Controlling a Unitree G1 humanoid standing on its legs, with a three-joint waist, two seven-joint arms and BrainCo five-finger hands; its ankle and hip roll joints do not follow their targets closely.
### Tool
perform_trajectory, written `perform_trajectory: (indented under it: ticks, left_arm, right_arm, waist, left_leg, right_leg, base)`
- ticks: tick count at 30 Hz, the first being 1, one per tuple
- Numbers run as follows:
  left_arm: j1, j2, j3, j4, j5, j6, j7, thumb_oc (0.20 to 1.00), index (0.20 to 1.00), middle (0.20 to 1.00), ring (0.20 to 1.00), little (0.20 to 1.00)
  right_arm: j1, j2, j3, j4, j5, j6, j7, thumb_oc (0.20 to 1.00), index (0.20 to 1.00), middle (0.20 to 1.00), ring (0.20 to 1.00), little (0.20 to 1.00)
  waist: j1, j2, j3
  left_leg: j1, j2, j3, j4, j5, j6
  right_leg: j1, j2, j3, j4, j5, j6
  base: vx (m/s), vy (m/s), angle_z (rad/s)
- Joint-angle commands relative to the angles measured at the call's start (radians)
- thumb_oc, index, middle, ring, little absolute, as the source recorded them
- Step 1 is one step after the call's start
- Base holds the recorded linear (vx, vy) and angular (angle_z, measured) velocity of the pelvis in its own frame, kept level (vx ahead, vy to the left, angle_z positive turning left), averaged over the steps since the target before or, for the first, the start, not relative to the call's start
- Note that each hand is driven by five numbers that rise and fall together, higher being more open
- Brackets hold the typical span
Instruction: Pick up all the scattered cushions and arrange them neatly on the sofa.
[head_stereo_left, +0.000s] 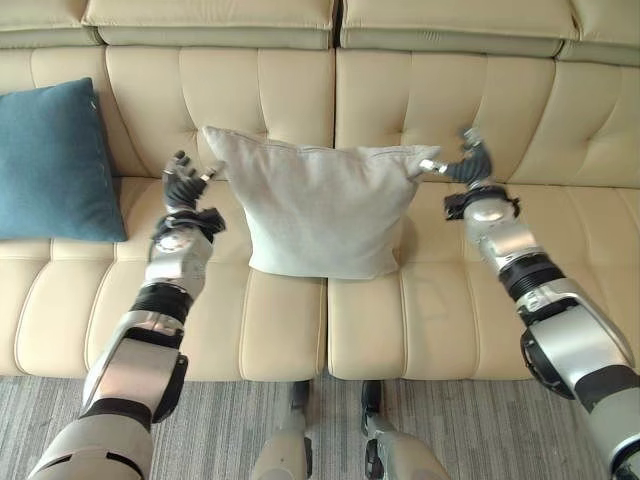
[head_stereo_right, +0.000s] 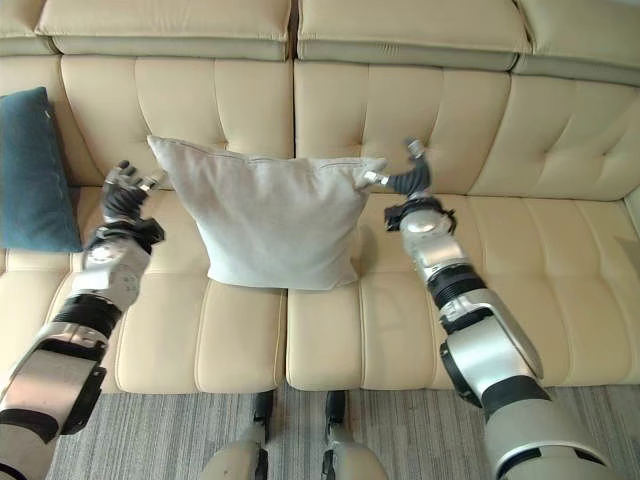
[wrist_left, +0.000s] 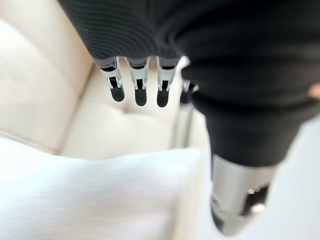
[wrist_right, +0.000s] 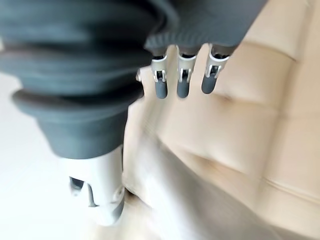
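sofa (head_stereo_left: 420, 100): smooth cream leather, slight sheen | grey cushion (head_stereo_left: 320, 210): matt woven cloth | blue cushion (head_stereo_left: 50, 160): matt cloth
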Motion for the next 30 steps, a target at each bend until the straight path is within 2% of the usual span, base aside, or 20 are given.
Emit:
perform_trajectory:
  ticks: [1, 2, 3, 4, 5, 7, 10, 11, 13, 14, 18, 19, 21, 22, 27, 29, 30]
  left_arm:
    - [0.102, 0.013, 0.025, -0.008, -0.031, -0.08, 0.023, 1.0, 1.0, 1.0, 1.0, 1.0]
    - [0.153, 0.008, 0.052, -0.043, -0.02, -0.081, 0.021, 1.0, 1.0, 1.0, 1.0, 1.0]
    - [0.311, -0.032, 0.115, -0.163, 0.005, -0.084, 0.023, 1.0, 1.0, 1.0, 1.0, 1.0]
    - [0.391, -0.064, 0.144, -0.213, 0.025, -0.075, 0.023, 1.0, 1.0, 1.0, 1.0, 1.0]
    - [0.402, -0.067, 0.144, -0.222, 0.028, -0.072, 0.025, 1.0, 1.0, 1.0, 1.0, 1.0]
    - [0.529, -0.121, 0.182, -0.27, 0.08, -0.052, 0.02, 1.0, 1.0, 1.0, 1.0, 1.0]
    - [0.664, -0.181, 0.185, -0.289, 0.17, -0.001, -0.025, 1.0, 1.0, 1.0, 1.0, 1.0]
    - [0.732, -0.216, 0.157, -0.287, 0.21, 0.034, -0.059, 1.0, 1.0, 1.0, 1.0, 1.0]
    - [0.756, -0.227, 0.14, -0.277, 0.232, 0.05, -0.074, 1.0, 1.0, 1.0, 1.0, 1.0]
    - [0.807, -0.258, 0.115, -0.267, 0.254, 0.076, -0.111, 1.0, 1.0, 1.0, 1.0, 1.0]
    - [0.841, -0.278, 0.048, -0.229, 0.285, 0.108, -0.149, 1.0, 1.0, 1.0, 1.0, 1.0]
    - [0.85, -0.269, 0.008, -0.223, 0.324, 0.117, -0.169, 1.0, 1.0, 1.0, 1.0, 1.0]
    - [0.849, -0.26, -0.006, -0.219, 0.345, 0.121, -0.176, 1.0, 1.0, 1.0, 1.0, 1.0]
    - [0.841, -0.222, -0.023, -0.229, 0.433, 0.116, -0.173, 1.0, 1.0, 1.0, 1.0, 1.0]
    - [0.801, -0.169, -0.048, -0.223, 0.549, 0.11, -0.158, 1.0, 1.0, 1.0, 1.0, 1.0]
    - [0.793, -0.164, -0.044, -0.226, 0.549, 0.108, -0.15, 1.0, 1.0, 1.0, 1.0, 1.0]
    - [0.768, -0.161, -0.034, -0.223, 0.522, 0.101, -0.133, 1.0, 1.0, 1.0, 1.0, 1.0]
  right_arm:
    - [0.153, -0.062, -0.032, -0.032, -0.009, -0.056, -0.031, 1.0, 1.0, 1.0, 1.0, 1.0]
    - [0.21, -0.075, -0.059, -0.068, -0.02, -0.058, -0.022, 1.0, 1.0, 1.0, 1.0, 1.0]
    - [0.354, -0.096, -0.115, -0.175, -0.071, -0.042, 0.005, 1.0, 1.0, 1.0, 1.0, 1.0]
    - [0.433, -0.085, -0.145, -0.232, -0.095, -0.032, 0.022, 1.0, 1.0, 1.0, 1.0, 1.0]
    - [0.445, -0.084, -0.146, -0.241, -0.098, -0.028, 0.022, 1.0, 1.0, 1.0, 1.0, 1.0]
    - [0.579, -0.056, -0.201, -0.301, -0.134, -0.015, 0.053, 1.0, 1.0, 1.0, 1.0, 1.0]
    - [0.722, -0.008, -0.229, -0.334, -0.191, 0.001, 0.1, 1.0, 1.0, 1.0, 1.0, 1.0]
    - [0.787, 0.038, -0.227, -0.341, -0.217, 0.013, 0.126, 1.0, 1.0, 1.0, 1.0, 1.0]
    - [0.817, 0.072, -0.216, -0.329, -0.209, 0.013, 0.138, 1.0, 1.0, 1.0, 1.0, 1.0]
    - [0.87, 0.117, -0.202, -0.321, -0.207, 0.021, 0.175, 1.0, 1.0, 1.0, 1.0, 1.0]
    - [0.897, 0.158, -0.162, -0.265, -0.186, 0.019, 0.202, 1.0, 1.0, 1.0, 1.0, 1.0]
    - [0.905, 0.175, -0.147, -0.239, -0.172, 0.015, 0.213, 1.0, 1.0, 1.0, 1.0, 1.0]
    - [0.905, 0.172, -0.142, -0.229, -0.172, 0.011, 0.211, 1.0, 1.0, 1.0, 1.0, 1.0]
    - [0.906, 0.173, -0.142, -0.213, -0.165, 0.005, 0.208, 1.0, 1.0, 1.0, 1.0, 1.0]
    - [0.919, 0.155, -0.157, -0.198, -0.166, -0.008, 0.189, 1.0, 1.0, 1.0, 1.0, 1.0]
    - [0.919, 0.155, -0.163, -0.197, -0.164, -0.011, 0.182, 1.0, 1.0, 1.0, 1.0, 1.0]
    - [0.899, 0.159, -0.167, -0.17, -0.153, -0.01, 0.167, 1.0, 1.0, 1.0, 1.0, 1.0]
  waist:
    - [0.014, 0.0, -0.112]
    - [0.014, 0.0, -0.119]
    - [0.014, -0.001, -0.131]
    - [0.015, 0.0, -0.138]
    - [0.015, 0.0, -0.142]
    - [0.015, -0.001, -0.154]
    - [0.016, 0.0, -0.159]
    - [0.016, 0.001, -0.163]
    - [0.016, 0.001, -0.163]
    - [0.013, 0.001, -0.162]
    - [0.012, 0.001, -0.158]
    - [0.008, 0.001, -0.156]
    - [0.007, 0.001, -0.155]
    - [0.003, -0.001, -0.152]
    - [-0.011, -0.013, -0.123]
    - [-0.014, -0.014, -0.112]
    - [-0.017, -0.012, -0.081]
  left_leg:
    - [0.08, -0.05, 0.013, -0.007, -0.143, 0.0]
    - [0.088, -0.052, 0.011, -0.007, -0.145, 0.0]
    - [0.105, -0.054, 0.008, -0.007, -0.149, 0.003]
    - [0.11, -0.055, 0.005, -0.007, -0.151, 0.005]
    - [0.112, -0.055, 0.005, -0.007, -0.151, 0.005]
    - [0.122, -0.056, 0.004, -0.007, -0.154, 0.009]
    - [0.13, -0.057, 0.002, -0.007, -0.155, 0.013]
    - [0.133, -0.058, 0.001, -0.007, -0.152, 0.016]
    - [0.134, -0.058, 0.002, -0.007, -0.152, 0.018]
    - [0.135, -0.059, 0.003, -0.007, -0.151, 0.022]
    - [0.139, -0.06, 0.005, -0.007, -0.15, 0.025]
    - [0.142, -0.061, 0.009, -0.007, -0.151, 0.026]
    - [0.143, -0.061, 0.012, -0.007, -0.151, 0.026]
    - [0.141, -0.06, 0.016, -0.007, -0.151, 0.028]
    - [0.13, -0.061, 0.032, -0.007, -0.149, 0.038]
    - [0.126, -0.061, 0.038, -0.007, -0.148, 0.041]
    - [0.117, -0.054, 0.054, -0.007, -0.14, 0.043]
  right_leg:
    - [0.076, -0.028, 0.007, -0.001, -0.148, 0.064]
    - [0.085, -0.029, 0.005, -0.002, -0.149, 0.065]
    - [0.104, -0.032, 0.001, -0.003, -0.15, 0.066]
    - [0.111, -0.033, 0.001, -0.004, -0.151, 0.066]
    - [0.112, -0.033, 0.0, -0.004, -0.151, 0.066]
    - [0.123, -0.037, -0.001, -0.005, -0.152, 0.067]
    - [0.133, -0.04, -0.005, -0.005, -0.153, 0.066]
    - [0.137, -0.042, -0.008, -0.005, -0.15, 0.067]
    - [0.138, -0.043, -0.008, -0.005, -0.148, 0.068]
    - [0.139, -0.043, -0.007, -0.005, -0.147, 0.069]
    - [0.141, -0.045, -0.004, -0.005, -0.142, 0.071]
    - [0.14, -0.047, -0.001, -0.005, -0.137, 0.073]
    - [0.139, -0.047, 0.002, -0.005, -0.135, 0.074]
    - [0.132, -0.048, 0.007, -0.004, -0.128, 0.077]
    - [0.1, -0.049, 0.019, 0.012, -0.115, 0.085]
    - [0.085, -0.05, 0.023, 0.026, -0.113, 0.088]
    - [0.041, -0.05, 0.027, 0.085, -0.111, 0.093]
  base:
    - [0.1, 0.012, 0.06]
    - [0.08, 0.003, 0.07]
    - [0.05, -0.004, 0.04]
    - [0.03, -0.004, 0.04]
    - [0.0, 0.0, 0.0]
    - [0.0, 0.0, 0.0]
    - [-0.04, 0.005, -0.02]
    - [-0.1, 0.016, 0.01]
    - [-0.08, 0.017, 0.03]
    - [-0.05, 0.013, 0.03]
    - [-0.09, 0.035, -0.03]
    - [-0.09, 0.055, -0.02]
    - [-0.09, 0.065, -0.02]
    - [-0.08, 0.069, -0.04]
    - [-0.12, 0.072, -0.16]
    - [-0.16, 0.013, -0.14]
    - [-0.21, 0.007, -0.05]
